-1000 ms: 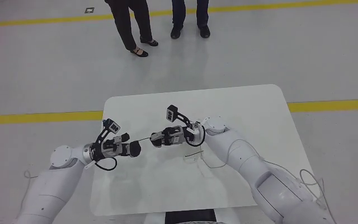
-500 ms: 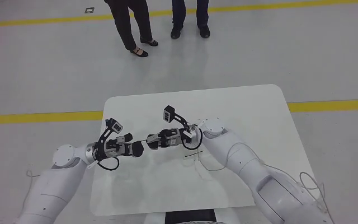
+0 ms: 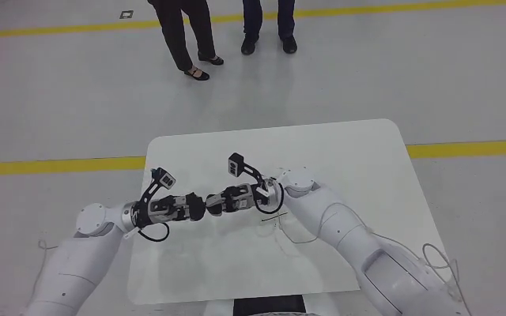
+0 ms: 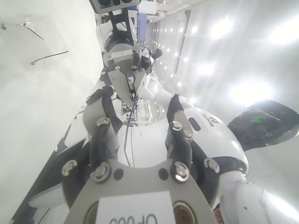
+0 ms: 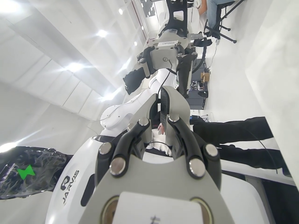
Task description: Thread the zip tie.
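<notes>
- Zip tie [image 4: 127,127]: a thin black strip, pinched at one end by the right gripper [image 5: 160,94], whose fingers are pressed flat together on it. The free length runs straight out from the right gripper, in the air above the table [image 3: 356,158].
- Left gripper [image 4: 137,96]: fingers spread, clamping nothing. It faces the right gripper tip to tip, and the strip passes between its fingers towards its palm plate.
- Locking head: too small to locate.
- Handling (judgement): very light, springy, slick plastic. The unsupported tail will likely bow or flick under any side load. The best hold looks to be close behind the free tip, with the flat faces between the pads so it cannot twist.
- Change: 1.0 s ago a clear gap separated the left gripper from the right gripper, bridged by the strip. That gap has narrowed, and the left fingers are now just short of the right gripper's tips.
- Spare ties [image 3: 273,216] lie on the table near the right gripper, untouched.
</notes>
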